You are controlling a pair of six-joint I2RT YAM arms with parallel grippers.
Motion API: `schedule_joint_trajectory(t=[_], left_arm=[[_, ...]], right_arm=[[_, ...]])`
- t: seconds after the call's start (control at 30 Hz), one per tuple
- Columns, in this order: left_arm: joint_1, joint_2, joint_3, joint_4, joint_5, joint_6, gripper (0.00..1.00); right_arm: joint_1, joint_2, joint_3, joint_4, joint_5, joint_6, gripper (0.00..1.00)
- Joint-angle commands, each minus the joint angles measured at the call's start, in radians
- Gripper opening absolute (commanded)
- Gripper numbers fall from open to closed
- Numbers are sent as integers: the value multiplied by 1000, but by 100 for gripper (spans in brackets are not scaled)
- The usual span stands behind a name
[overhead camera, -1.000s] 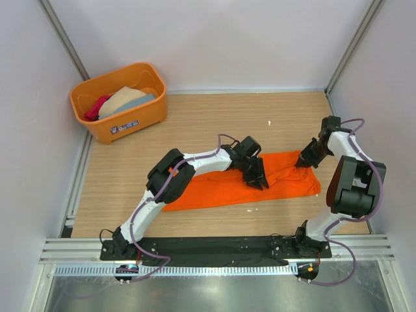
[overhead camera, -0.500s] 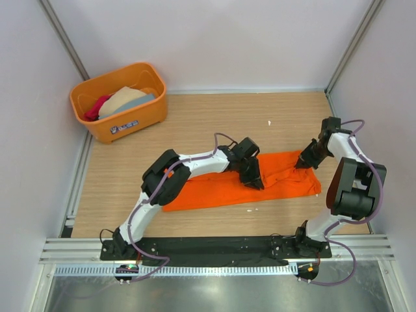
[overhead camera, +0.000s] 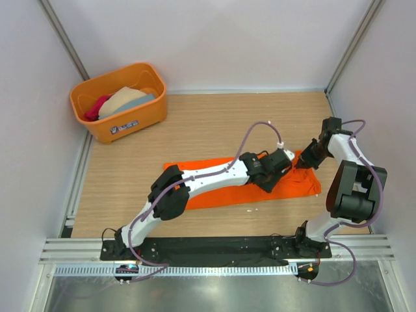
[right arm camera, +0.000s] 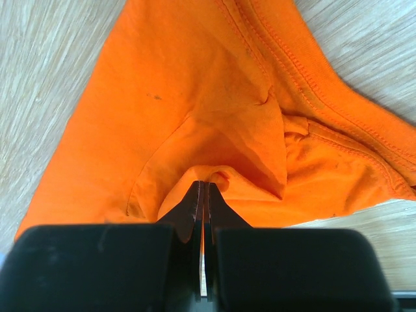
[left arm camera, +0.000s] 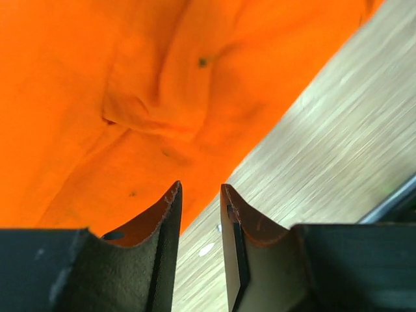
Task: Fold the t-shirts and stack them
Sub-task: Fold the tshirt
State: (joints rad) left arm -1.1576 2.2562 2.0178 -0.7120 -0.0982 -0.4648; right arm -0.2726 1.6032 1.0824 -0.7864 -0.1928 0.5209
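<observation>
The bright orange t-shirt (overhead camera: 214, 195) lies spread in a long strip across the middle of the table. My left gripper (overhead camera: 266, 183) hovers over its right part, near the front edge. In the left wrist view that gripper (left arm camera: 200, 188) stands open a narrow way with nothing between its fingers, and wrinkled orange cloth (left arm camera: 130, 97) and bare wood lie below. My right gripper (overhead camera: 304, 162) is at the shirt's far right end. In the right wrist view it (right arm camera: 205, 184) is shut on a pinched fold of the orange t-shirt (right arm camera: 195, 97). Crimson (overhead camera: 96, 107), beige (overhead camera: 123, 97) and grey-blue (overhead camera: 142, 100) t-shirts lie in the tub.
The rigid orange tub (overhead camera: 130, 123) stands at the back left corner of the wooden table (overhead camera: 214, 123). White walls with metal posts close in the left, back and right sides. A small white speck (overhead camera: 269, 122) lies on the wood behind the shirt.
My left arm has stretched to the right along the shirt, bringing its gripper close to the right gripper. The right gripper has held still.
</observation>
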Motion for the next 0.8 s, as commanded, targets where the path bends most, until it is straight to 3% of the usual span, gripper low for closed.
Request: schedule_joint_trajectory(t=[0.0,0.37,0.77], left_arm=[[-45,35,13,-64,-167,207,31],[-97,137,99,-43,-294,308,35],[-96,190,180,-23,-284,301,31]], right_arm=[[-4,-42,7,7,4,-13,1],[-4,-32,1,9,1,-12,1],[-4,-19,8,-7,7,-27,1]])
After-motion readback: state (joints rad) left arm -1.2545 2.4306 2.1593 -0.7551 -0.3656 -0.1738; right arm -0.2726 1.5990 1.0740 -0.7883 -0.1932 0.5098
